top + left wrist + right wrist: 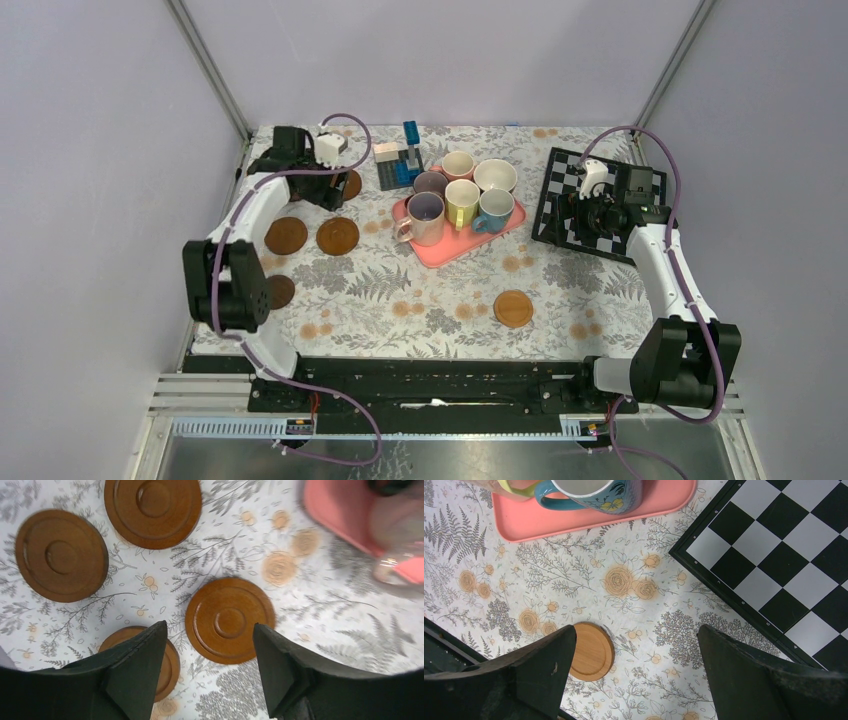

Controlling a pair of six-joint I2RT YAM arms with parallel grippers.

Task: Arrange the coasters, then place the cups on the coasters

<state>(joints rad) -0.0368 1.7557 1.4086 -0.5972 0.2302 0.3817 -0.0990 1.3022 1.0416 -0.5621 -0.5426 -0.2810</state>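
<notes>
Coasters (338, 236), round, ringed and orange-brown, are laid flat on the floral tablecloth (420, 300). One (230, 620) is seen beneath the left gripper (209, 627), whose fingers are parted and empty. Cups (462, 200) are clustered on a pink tray (450, 255). The right gripper (636, 630) is spread wide with nothing held, near a chessboard (560, 200). Grey walls are seen around the table.

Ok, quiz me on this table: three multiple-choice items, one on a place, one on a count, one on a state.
1. The cups stand: A on the pink tray; B scattered off it; C stacked in one tower.
2. Cups in view: A four; B six; C eight.
3. The right fingers are: A shut on a cup; B shut on the tray's rim; C open, empty.
Answers: A, all cluster side by side inside the tray's rim; B, six rims count in the top view; C, they stand wide apart, gripping nothing.
</notes>
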